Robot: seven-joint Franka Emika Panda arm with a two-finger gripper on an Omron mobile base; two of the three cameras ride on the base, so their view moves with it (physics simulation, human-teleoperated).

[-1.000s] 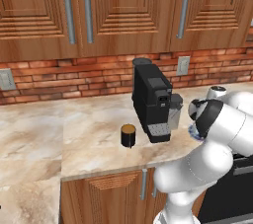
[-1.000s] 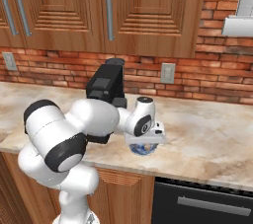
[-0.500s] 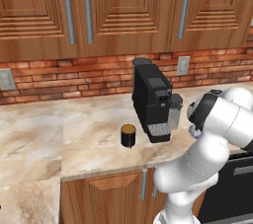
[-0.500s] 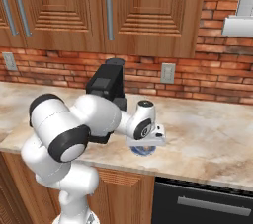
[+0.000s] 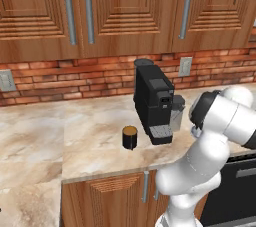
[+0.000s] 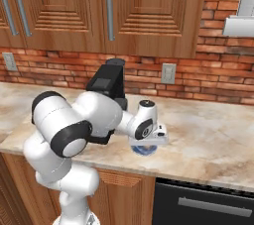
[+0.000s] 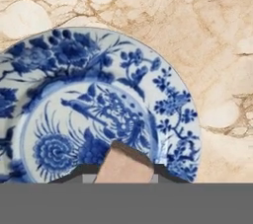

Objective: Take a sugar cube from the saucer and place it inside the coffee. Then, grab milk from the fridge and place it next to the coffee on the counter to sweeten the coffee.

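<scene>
Claw (image 7: 126, 176) is down over the saucer (image 7: 163, 104), fingers drawn together on a small tan sugar cube (image 7: 124, 165) at the saucer's inner ring; cube sits right between the tips, so it reads as clamped. In the right base view the hand hangs directly over the saucer (image 6: 147, 149), which lies on the bench (image 6: 213, 135) near its front edge, just right of the coffee machine (image 6: 110, 84). Open marbled bench runs right of the saucer toward the brick wall; a black oven front (image 6: 203, 204) sits below that edge. Left base view: the coffee (image 5: 129, 137) stands upright on the bench (image 5: 75, 136), just left of the coffee machine (image 5: 154, 102) and apart from it, brown surface showing at the top, nothing visibly floating in it. Wide bare bench to the cup's left and front. Arm's elbow blocks the saucer from that side. Upper cabinets (image 5: 125, 6) hang well above the machine.
</scene>
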